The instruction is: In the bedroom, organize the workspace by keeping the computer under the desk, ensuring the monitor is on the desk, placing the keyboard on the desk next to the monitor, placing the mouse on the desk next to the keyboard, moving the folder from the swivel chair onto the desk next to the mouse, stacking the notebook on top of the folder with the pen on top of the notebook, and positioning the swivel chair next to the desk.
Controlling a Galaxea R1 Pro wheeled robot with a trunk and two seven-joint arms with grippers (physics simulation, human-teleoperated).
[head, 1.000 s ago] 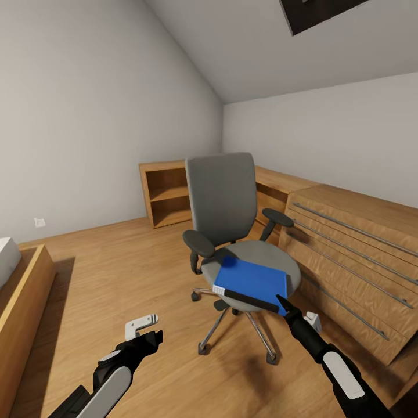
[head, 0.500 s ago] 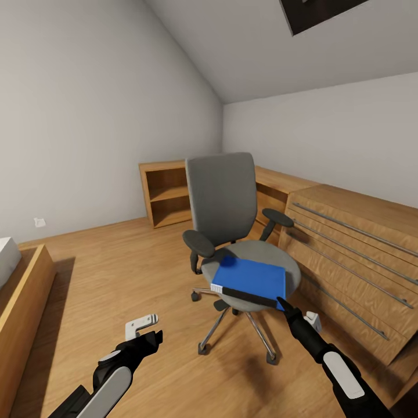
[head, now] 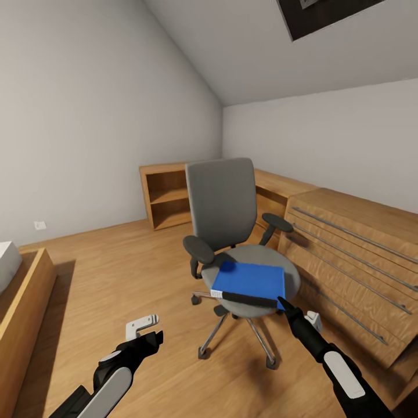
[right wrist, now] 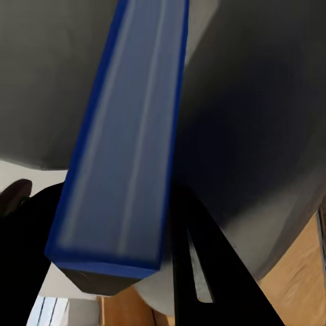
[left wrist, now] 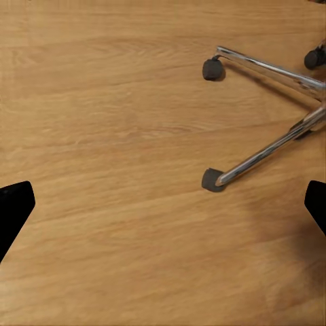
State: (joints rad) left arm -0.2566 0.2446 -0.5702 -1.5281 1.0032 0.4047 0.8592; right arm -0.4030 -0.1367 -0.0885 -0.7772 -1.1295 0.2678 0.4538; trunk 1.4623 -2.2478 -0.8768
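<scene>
blue folder [head: 251, 278] corner at right hand [head: 282, 302]

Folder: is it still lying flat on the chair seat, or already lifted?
Already lifted. The blue folder is just over the grey chair seat; the right gripper holds it up at its near corner.

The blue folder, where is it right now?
In the head view the blue folder is raised just over the swivel chair seat, and the right gripper holds its near corner.
</scene>
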